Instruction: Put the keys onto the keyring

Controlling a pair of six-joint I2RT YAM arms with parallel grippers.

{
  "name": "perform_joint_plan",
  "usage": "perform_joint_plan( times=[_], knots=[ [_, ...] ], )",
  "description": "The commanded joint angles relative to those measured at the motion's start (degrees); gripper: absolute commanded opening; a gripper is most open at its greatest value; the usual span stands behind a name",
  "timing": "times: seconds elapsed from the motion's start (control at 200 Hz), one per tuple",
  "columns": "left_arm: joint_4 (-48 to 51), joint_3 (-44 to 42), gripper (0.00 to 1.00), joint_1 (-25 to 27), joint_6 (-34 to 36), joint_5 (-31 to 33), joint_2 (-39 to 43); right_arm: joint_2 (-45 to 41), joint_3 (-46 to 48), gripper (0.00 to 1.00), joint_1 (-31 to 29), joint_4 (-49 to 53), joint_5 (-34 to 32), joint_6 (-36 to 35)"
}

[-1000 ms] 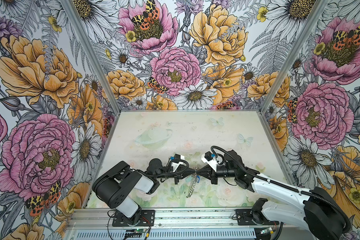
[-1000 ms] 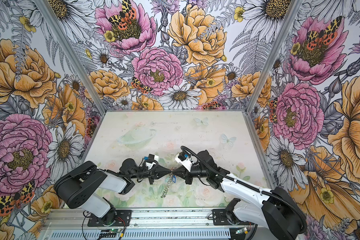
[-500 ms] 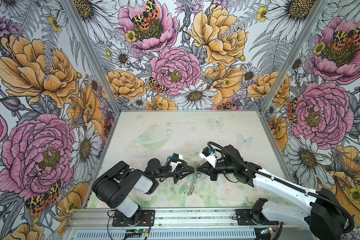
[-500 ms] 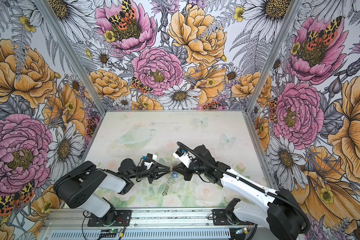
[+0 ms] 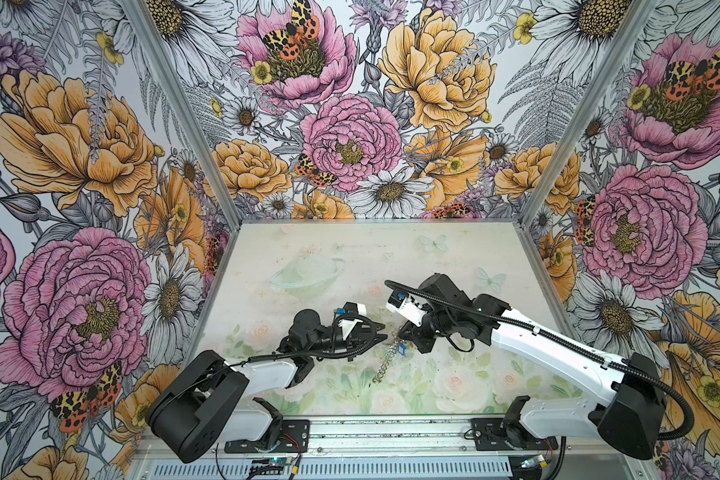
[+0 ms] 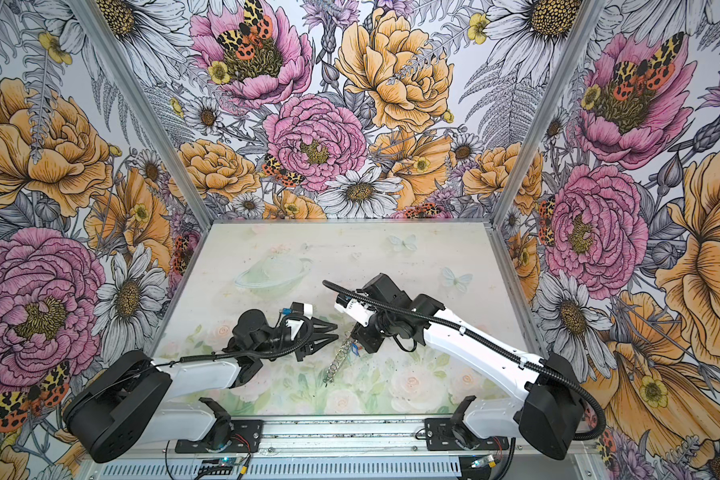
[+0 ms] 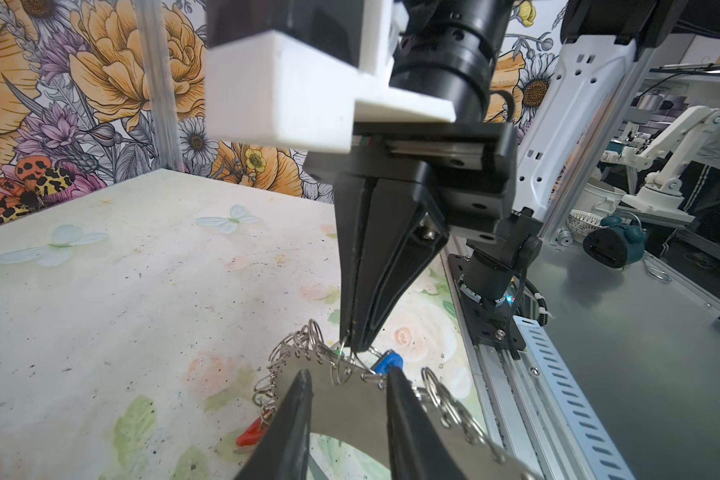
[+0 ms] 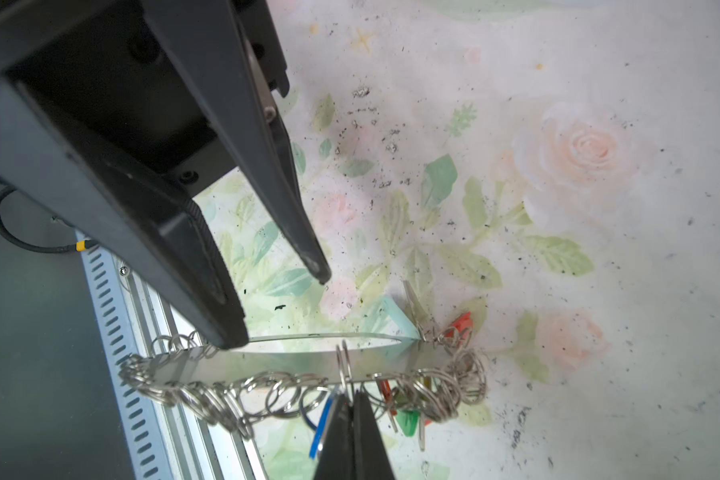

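The keyring (image 5: 385, 361) (image 6: 336, 362) hangs edge-on like a chain above the table's front middle in both top views. It is a flat grey hoop (image 7: 350, 409) (image 8: 292, 365) rimmed with silver loops. My right gripper (image 8: 352, 397) (image 5: 404, 334) is shut on one silver ring at its rim. Several keys hang from the hoop: a blue tag (image 8: 321, 428) (image 7: 387, 361), a green one (image 8: 408, 422), a red one (image 7: 250, 434). My left gripper (image 7: 348, 380) (image 5: 385, 331) (image 6: 336, 332) is open, its fingers just short of the hoop's band without pinching it.
The pale floral table (image 5: 350, 257) is walled at the back and on both sides by flowered panels. A slotted metal rail (image 7: 558, 374) (image 5: 391, 428) runs along the front edge, close below the keyring. Both arm bases sit on it.
My left gripper has gone from shut to open and let go of the keyring. The right wrist has swung toward the back, still gripping the ring.
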State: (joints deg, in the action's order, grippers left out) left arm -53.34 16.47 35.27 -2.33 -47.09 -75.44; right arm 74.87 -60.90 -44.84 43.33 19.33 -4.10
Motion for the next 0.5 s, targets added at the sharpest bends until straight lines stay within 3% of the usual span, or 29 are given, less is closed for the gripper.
perform_joint_plan(
  times=[0.0,0.305,0.49],
  knots=[
    [3.15,0.80,0.31,1.07,2.30,1.15,-0.23,0.83,-4.61,0.00,-0.33,3.25,0.24,-2.78],
    [2.92,1.48,0.26,2.00,1.94,1.24,-1.19,3.75,-6.75,0.00,-3.50,3.16,1.06,-4.31],
    [3.98,1.73,0.16,2.22,2.06,0.85,-1.71,4.21,-7.30,0.00,-3.60,3.10,1.31,-4.69]
  ],
)
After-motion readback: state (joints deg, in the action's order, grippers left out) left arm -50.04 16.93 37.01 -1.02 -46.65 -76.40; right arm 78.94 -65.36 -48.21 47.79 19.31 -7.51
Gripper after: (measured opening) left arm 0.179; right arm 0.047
